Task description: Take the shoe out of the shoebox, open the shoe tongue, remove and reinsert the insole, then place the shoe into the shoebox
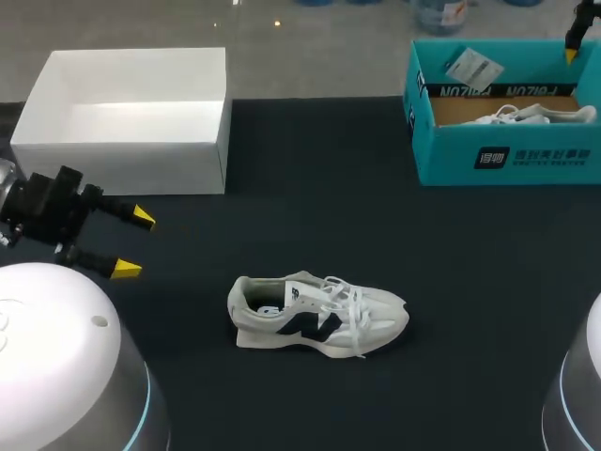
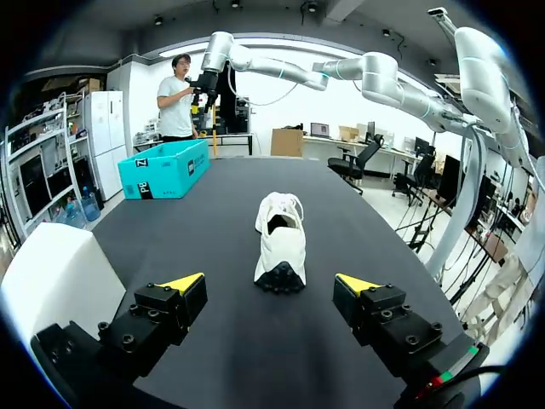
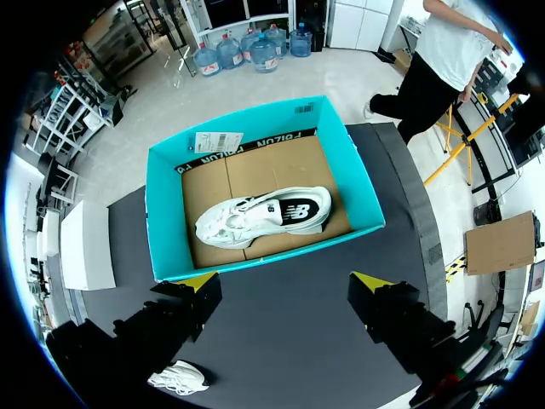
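A white sneaker with a dark logo [image 1: 319, 315] stands upright mid-table, toe to the right. A second white sneaker [image 1: 535, 115] rests inside the teal shoebox [image 1: 507, 155] at the back right. My left gripper [image 1: 127, 242] hovers open at the table's left. In its wrist view the sneaker [image 2: 281, 239] lies ahead of its open gripper [image 2: 270, 284], heel toward it, untouched. My right gripper [image 3: 285, 279] hangs open high above the teal shoebox [image 3: 162, 213], looking down on the boxed sneaker [image 3: 264, 217]. In the head view only one of its yellow fingertips [image 1: 571, 54] shows.
A white open box [image 1: 131, 164] stands at the back left, close behind my left gripper. The table is a dark mat, bare around the loose sneaker. A paper tag [image 1: 474, 68] leans on the teal box's back wall.
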`<state>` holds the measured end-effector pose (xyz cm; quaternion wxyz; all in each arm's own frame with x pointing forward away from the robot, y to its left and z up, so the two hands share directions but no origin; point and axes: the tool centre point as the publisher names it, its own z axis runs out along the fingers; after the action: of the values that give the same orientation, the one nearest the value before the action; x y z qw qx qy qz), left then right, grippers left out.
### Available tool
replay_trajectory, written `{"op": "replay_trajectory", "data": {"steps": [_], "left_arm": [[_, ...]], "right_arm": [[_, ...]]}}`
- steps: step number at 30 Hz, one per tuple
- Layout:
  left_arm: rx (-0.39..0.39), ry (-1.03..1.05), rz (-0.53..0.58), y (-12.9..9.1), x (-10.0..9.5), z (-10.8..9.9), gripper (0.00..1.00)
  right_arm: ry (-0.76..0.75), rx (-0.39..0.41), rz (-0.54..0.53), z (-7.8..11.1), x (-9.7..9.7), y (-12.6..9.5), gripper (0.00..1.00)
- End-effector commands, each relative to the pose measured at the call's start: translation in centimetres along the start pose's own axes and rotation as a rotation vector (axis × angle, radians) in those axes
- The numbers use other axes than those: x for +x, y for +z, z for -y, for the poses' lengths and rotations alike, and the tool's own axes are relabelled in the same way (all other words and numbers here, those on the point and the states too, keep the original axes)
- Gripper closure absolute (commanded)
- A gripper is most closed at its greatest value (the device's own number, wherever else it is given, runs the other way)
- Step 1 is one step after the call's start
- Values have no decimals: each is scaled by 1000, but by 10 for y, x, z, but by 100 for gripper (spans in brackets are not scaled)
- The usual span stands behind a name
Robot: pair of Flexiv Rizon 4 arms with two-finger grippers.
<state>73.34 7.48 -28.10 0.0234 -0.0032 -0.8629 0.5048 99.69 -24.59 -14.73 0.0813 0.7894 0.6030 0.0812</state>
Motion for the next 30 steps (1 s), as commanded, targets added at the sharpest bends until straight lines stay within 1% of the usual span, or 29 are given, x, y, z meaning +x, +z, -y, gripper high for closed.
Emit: {"op": "replay_trajectory", "data": {"steps": [1, 3, 4, 7, 8, 10, 11, 13, 14, 17, 20, 23, 25, 30], "left_arm": [[-4, 1, 66, 1, 5, 1, 0], [-4, 1, 66, 1, 5, 1, 0], [16, 1, 54, 2, 5, -2, 0], [38, -7, 6, 6, 7, -14, 0], [35, -13, -15, 8, 8, -19, 0], [44, -25, -12, 9, 8, -27, 0], [32, -22, 5, 10, 8, -31, 0], [59, -42, 17, 10, 6, -38, 0], [85, -47, 29, 10, 5, -41, 0], [96, -41, 60, 12, 5, -49, 0], [126, -43, 50, 16, 4, -58, 0], [135, -20, 48, 19, 1, -66, 0], [110, 14, 51, 22, 0, -71, 0], [109, 35, 52, 23, 0, -76, 0]], "right_arm": [[1, 0, -1, 0, 0, 0, 0], [1, 0, -1, 0, 0, 0, 0], [1, 0, -1, 0, 0, 0, 0], [1, 0, -1, 0, 0, 0, 0], [1, 0, -1, 0, 0, 0, 0], [1, 0, -1, 0, 0, 0, 0], [1, 0, -1, 0, 0, 0, 0], [1, 0, -1, 0, 0, 0, 0], [1, 0, -1, 0, 0, 0, 0], [1, 0, -1, 0, 0, 0, 0], [1, 0, -1, 0, 0, 0, 0], [1, 0, -1, 0, 0, 0, 0], [1, 0, -1, 0, 0, 0, 0], [1, 0, -1, 0, 0, 0, 0]]}}
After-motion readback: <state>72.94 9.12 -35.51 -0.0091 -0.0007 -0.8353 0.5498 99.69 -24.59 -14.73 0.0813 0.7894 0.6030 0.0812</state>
